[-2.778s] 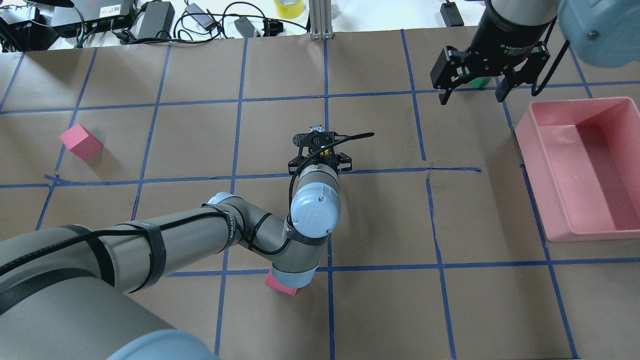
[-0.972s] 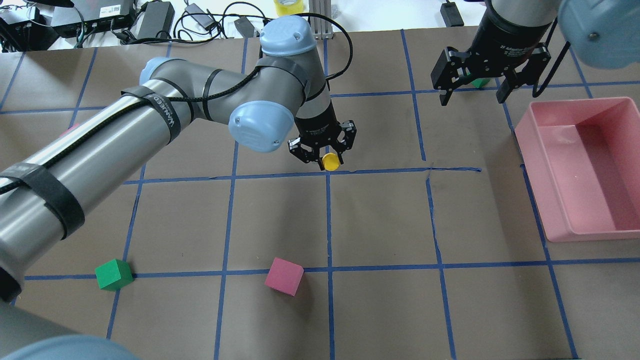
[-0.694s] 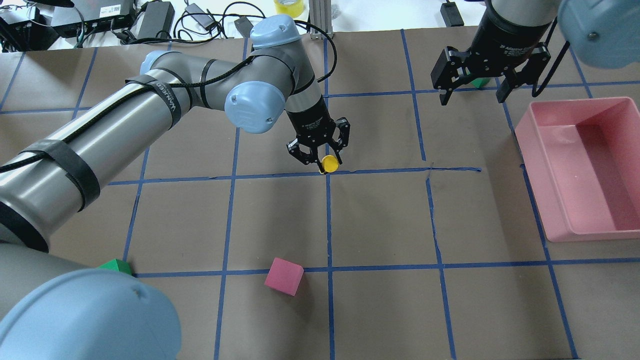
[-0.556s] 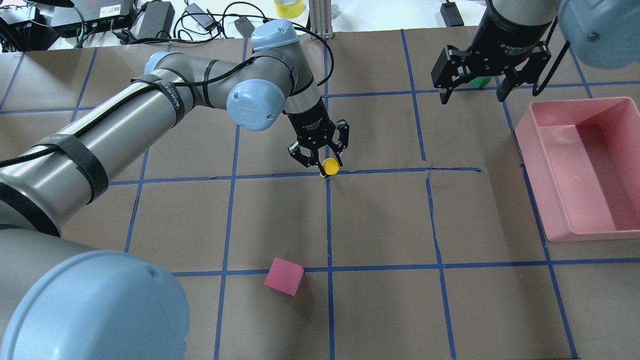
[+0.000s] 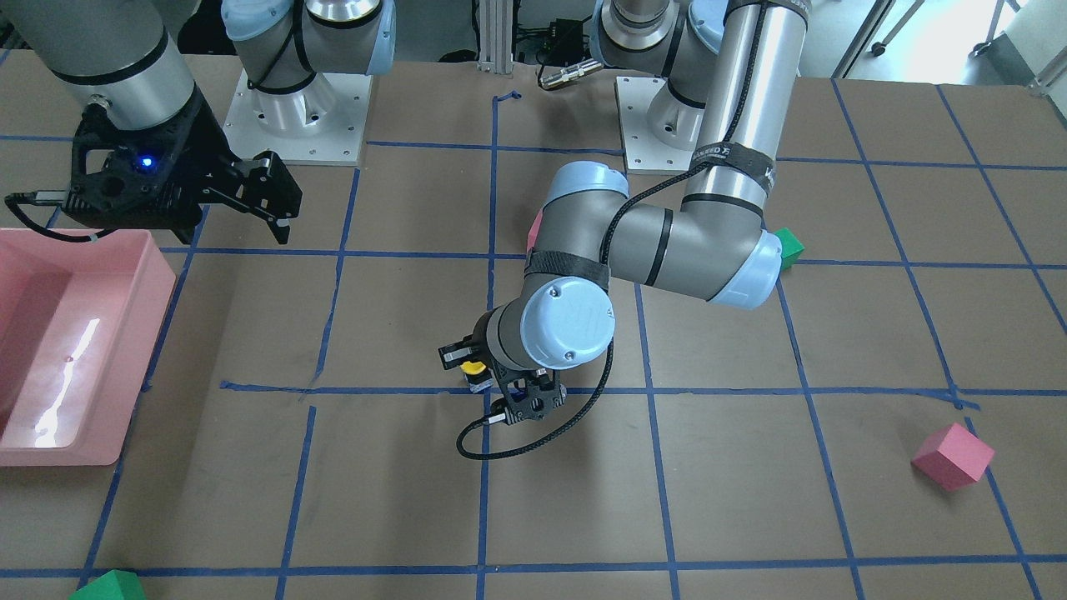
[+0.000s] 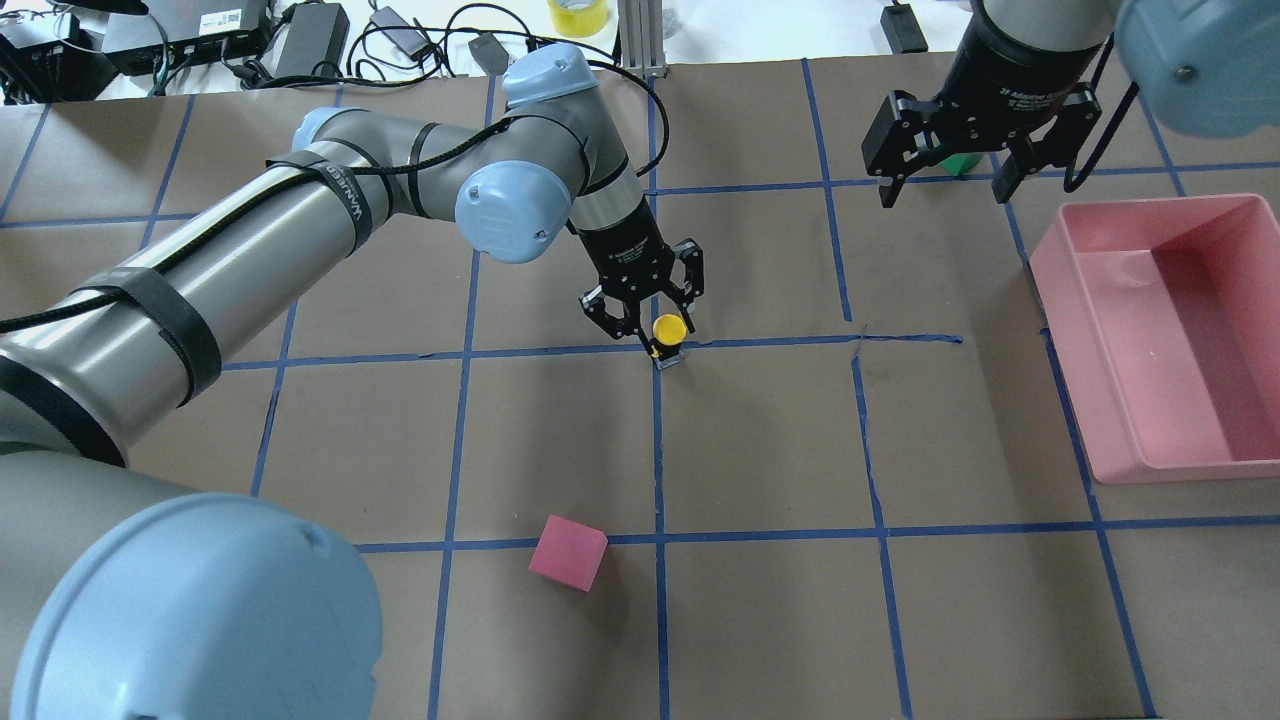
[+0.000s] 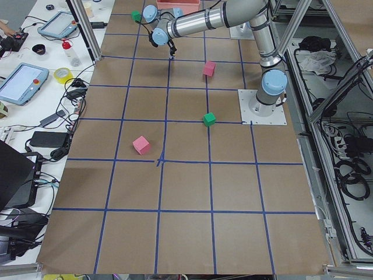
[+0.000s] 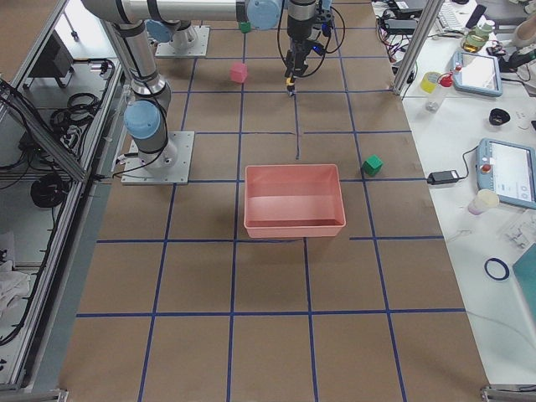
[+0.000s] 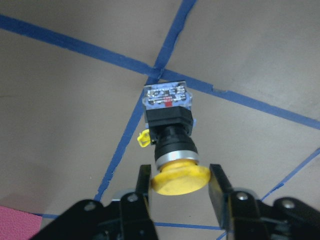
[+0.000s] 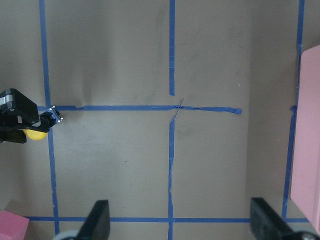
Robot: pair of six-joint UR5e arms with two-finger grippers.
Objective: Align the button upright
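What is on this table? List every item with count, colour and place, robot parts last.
button: 1, yellow cap, black body, standing on a blue tape crossing mid-table.
pink cubes: 2, pink, one far out on the robot's left, one near its base.
green cubes: 2, green, one by the left arm's base, one at the far right.
bin: 1, pink, on the robot's right.
table: 1, brown, blue tape grid.
power bricks: several, black, past the far edge.
left gripper: 1, black, fingers against the button's cap.
right gripper: 1, black, open, raised at the far right.
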